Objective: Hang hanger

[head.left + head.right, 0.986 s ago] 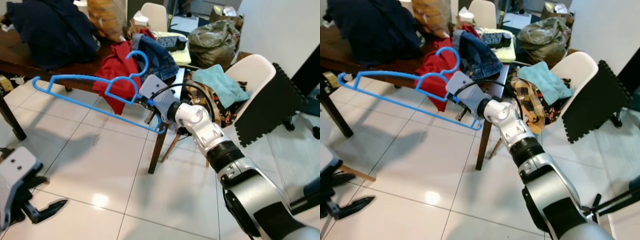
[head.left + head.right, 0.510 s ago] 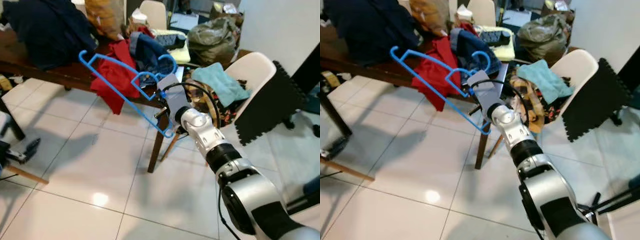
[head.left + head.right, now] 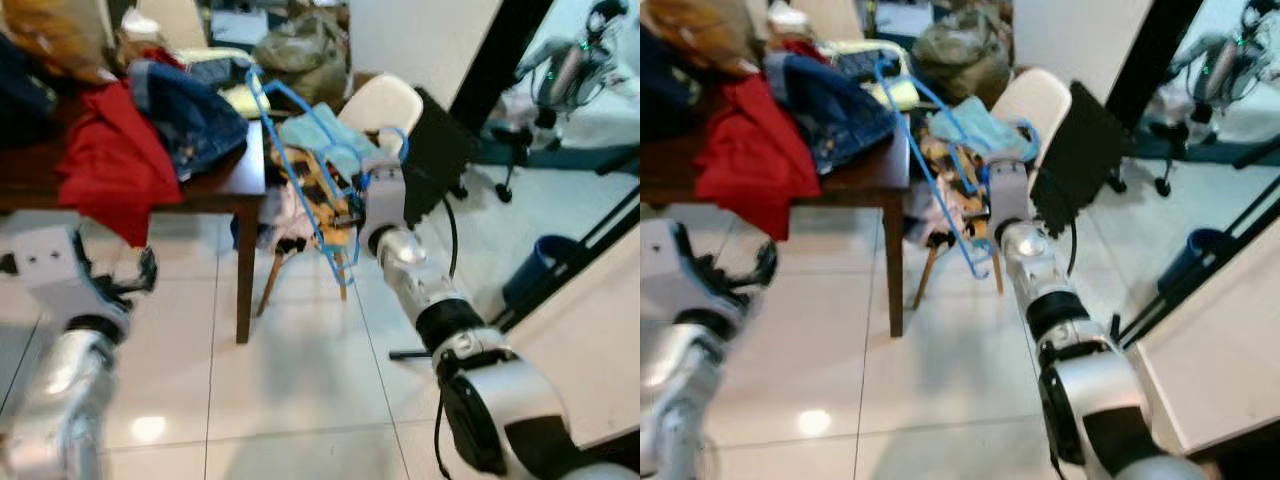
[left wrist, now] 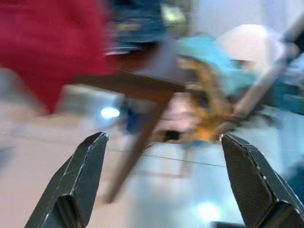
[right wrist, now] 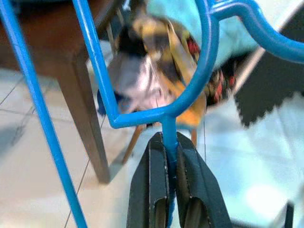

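1. My right gripper (image 5: 166, 190) is clamped tight on the stem of the blue hanger (image 3: 300, 150), so the pick-up part of the job looks done.
2. I hold the hanger up in the air, off the corner of the table (image 3: 225, 190), in front of the white chair (image 3: 385, 100) heaped with clothes. It touches neither of them as far as I can tell; its hook (image 3: 392, 150) sits close above my wrist.
3. My left gripper (image 4: 164, 190) carries nothing, its fingers spread wide, low beside the table's near edge above the floor tiles.
4. The hanging itself is not yet done. I can make out the black rods of a rack at the right edge, so I judge that getting there is what remains.
5. The red garment (image 3: 110, 160) and the denim piece (image 3: 190, 105) lie on the table, apart from the hanger.
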Available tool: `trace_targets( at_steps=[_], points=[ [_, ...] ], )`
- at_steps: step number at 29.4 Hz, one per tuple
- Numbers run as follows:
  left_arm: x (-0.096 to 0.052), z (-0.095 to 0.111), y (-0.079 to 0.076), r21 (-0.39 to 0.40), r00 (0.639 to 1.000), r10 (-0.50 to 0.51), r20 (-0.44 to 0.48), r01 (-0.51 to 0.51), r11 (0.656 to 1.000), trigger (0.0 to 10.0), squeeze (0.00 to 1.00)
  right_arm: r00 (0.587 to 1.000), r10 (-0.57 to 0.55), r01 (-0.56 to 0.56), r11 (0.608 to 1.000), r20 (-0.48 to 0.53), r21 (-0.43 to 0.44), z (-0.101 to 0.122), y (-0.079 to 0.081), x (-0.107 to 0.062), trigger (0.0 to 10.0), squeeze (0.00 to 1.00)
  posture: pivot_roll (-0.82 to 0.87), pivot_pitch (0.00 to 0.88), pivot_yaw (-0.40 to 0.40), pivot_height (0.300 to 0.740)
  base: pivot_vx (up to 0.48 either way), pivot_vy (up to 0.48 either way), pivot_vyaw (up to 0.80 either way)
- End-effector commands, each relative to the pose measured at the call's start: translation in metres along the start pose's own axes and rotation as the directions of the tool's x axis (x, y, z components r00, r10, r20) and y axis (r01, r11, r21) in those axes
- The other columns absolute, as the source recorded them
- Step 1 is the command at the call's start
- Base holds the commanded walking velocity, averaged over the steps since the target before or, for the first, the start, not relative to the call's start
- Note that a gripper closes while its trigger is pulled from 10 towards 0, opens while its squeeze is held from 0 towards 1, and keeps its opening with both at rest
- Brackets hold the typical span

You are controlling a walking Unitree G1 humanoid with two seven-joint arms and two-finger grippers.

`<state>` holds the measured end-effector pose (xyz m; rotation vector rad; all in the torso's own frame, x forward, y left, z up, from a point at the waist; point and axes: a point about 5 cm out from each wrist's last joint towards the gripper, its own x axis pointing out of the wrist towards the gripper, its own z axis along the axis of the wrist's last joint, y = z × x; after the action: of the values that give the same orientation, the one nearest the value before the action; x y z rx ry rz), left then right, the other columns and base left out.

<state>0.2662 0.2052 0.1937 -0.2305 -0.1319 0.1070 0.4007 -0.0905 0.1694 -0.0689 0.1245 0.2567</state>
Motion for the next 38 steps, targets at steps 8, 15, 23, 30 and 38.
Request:
trace_targets(
  at_steps=[8,15,23,30,38],
  points=[
    [0.006,0.049,-0.023,-0.201,0.963,-0.164,0.215,0.209,0.957,10.0,0.0,0.938,0.264,-0.297,0.947,0.224,0.125,0.043,0.035,-0.003,10.0,0.0,0.1,0.119,-0.133,0.74,0.0,0.0,-0.29],
    [-0.002,0.069,-0.022,-0.307,0.875,-0.338,0.345,0.446,0.841,10.0,0.0,0.763,0.506,-0.583,0.807,0.403,0.091,0.08,0.06,-0.025,10.0,0.0,0.09,0.117,-0.132,0.74,0.0,0.0,0.0],
    [-0.01,0.08,-0.036,-0.183,0.755,-0.54,0.372,0.629,0.755,10.0,0.0,0.534,0.721,-0.775,0.626,0.441,-0.084,0.1,0.086,-0.059,10.0,0.0,0.08,0.114,-0.129,0.74,0.0,0.0,0.0],
    [0.0,0.083,-0.033,-0.066,0.787,-0.538,0.303,0.58,0.812,0.6,0.0,0.51,0.75,-0.798,0.595,0.422,-0.092,0.097,0.089,-0.067,10.0,0.0,0.08,0.113,-0.124,0.74,0.0,0.0,0.0],
    [-0.005,0.085,-0.042,0.013,0.749,-0.608,0.262,0.627,0.779,1.4,0.0,0.593,0.716,-0.753,0.655,0.369,-0.061,0.089,0.082,-0.06,10.0,0.0,0.08,0.115,-0.127,0.74,0.0,0.0,0.0]
  ],
)
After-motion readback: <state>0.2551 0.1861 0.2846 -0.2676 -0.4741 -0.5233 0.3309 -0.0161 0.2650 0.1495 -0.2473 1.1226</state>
